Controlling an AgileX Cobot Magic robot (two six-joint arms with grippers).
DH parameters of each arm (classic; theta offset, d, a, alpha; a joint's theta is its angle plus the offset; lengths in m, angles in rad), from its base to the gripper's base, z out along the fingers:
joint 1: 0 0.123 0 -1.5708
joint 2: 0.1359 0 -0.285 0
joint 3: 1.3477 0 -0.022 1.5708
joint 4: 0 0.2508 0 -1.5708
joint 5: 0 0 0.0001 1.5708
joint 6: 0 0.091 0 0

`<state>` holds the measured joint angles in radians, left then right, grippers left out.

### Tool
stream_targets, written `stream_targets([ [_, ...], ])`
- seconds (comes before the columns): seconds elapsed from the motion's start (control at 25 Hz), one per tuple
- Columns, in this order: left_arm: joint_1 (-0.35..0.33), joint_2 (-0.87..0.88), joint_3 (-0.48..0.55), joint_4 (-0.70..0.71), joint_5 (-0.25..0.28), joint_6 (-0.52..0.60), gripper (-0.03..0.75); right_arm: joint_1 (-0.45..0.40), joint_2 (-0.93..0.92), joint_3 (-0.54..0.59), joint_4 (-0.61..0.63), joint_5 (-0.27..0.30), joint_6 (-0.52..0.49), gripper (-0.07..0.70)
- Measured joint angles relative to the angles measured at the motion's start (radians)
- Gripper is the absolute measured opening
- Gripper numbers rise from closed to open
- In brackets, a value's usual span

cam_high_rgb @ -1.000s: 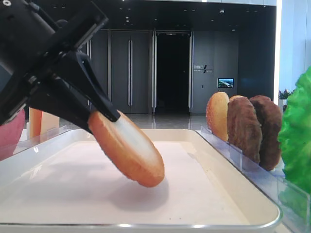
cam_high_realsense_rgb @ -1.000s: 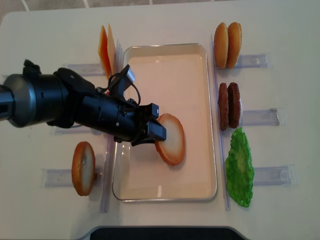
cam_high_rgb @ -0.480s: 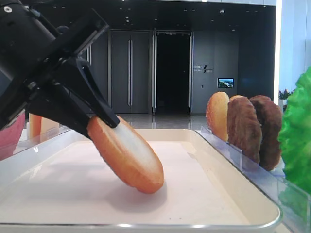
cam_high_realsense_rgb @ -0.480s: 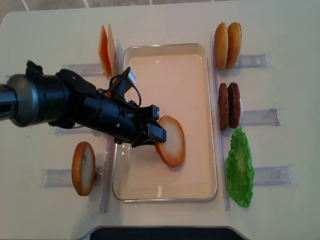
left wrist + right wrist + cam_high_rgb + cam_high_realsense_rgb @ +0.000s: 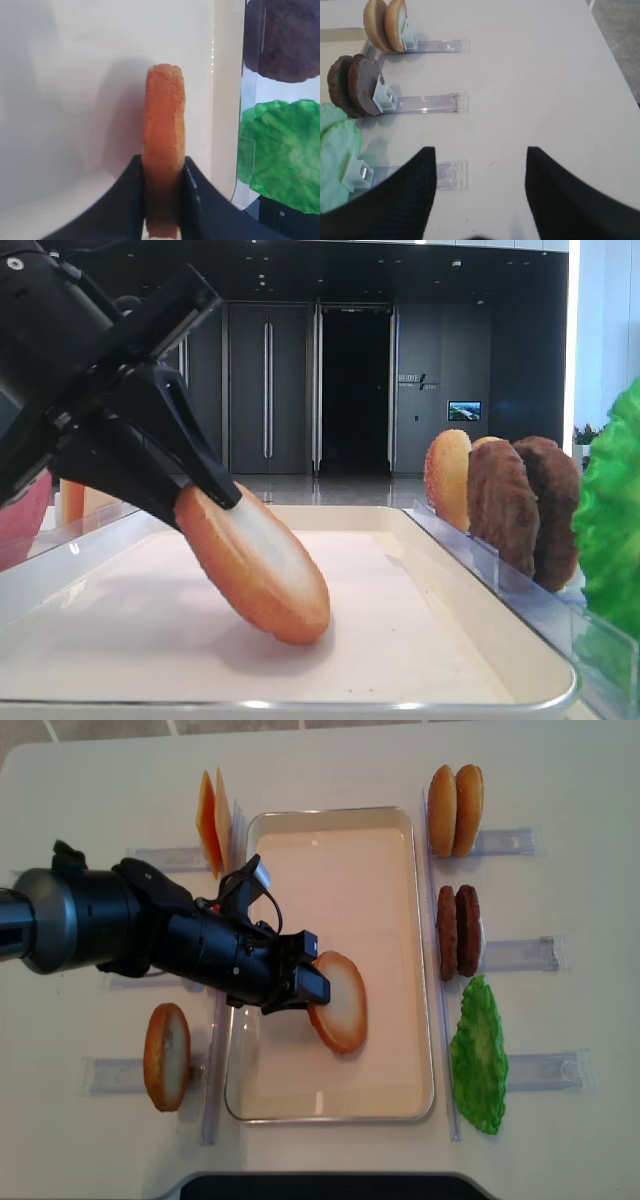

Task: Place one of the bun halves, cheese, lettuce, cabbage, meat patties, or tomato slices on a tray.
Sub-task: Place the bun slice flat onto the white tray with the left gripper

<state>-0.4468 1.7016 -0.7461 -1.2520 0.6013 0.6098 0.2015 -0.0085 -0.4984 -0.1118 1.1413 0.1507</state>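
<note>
Clearly our left gripper (image 5: 312, 985) has its jaws pinching one of the bun halves (image 5: 337, 1001), pressed on both flat faces of it. We hold that bun tilted, its lower edge touching the floor of the tray (image 5: 400, 930), near the tray's middle. Our right gripper (image 5: 479, 190) hangs with its jaws spread wide and nothing between them, over bare table beside the clear holders (image 5: 427, 102). To the tray's right stand two more buns (image 5: 455, 810), the meat patties (image 5: 458, 931) and the lettuce (image 5: 479, 1055).
</note>
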Motion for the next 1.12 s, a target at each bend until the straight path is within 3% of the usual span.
stream_targets([
  [0.8, -0.001, 0.0, 0.0, 0.03, -0.015, -0.05, 0.139, 0.0, 0.0, 0.0, 0.0, 0.0, 0.0, 0.409],
  [0.92, -0.001, 0.0, 0.0, 0.031, -0.015, -0.05, 0.187, 0.0, 0.0, 0.0, 0.0, 0.0, 0.0, 0.409],
  [1.12, -0.001, 0.0, 0.0, 0.039, -0.016, -0.067, 0.376, 0.0, 0.0, 0.0, 0.0, 0.0, 0.0, 0.409],
])
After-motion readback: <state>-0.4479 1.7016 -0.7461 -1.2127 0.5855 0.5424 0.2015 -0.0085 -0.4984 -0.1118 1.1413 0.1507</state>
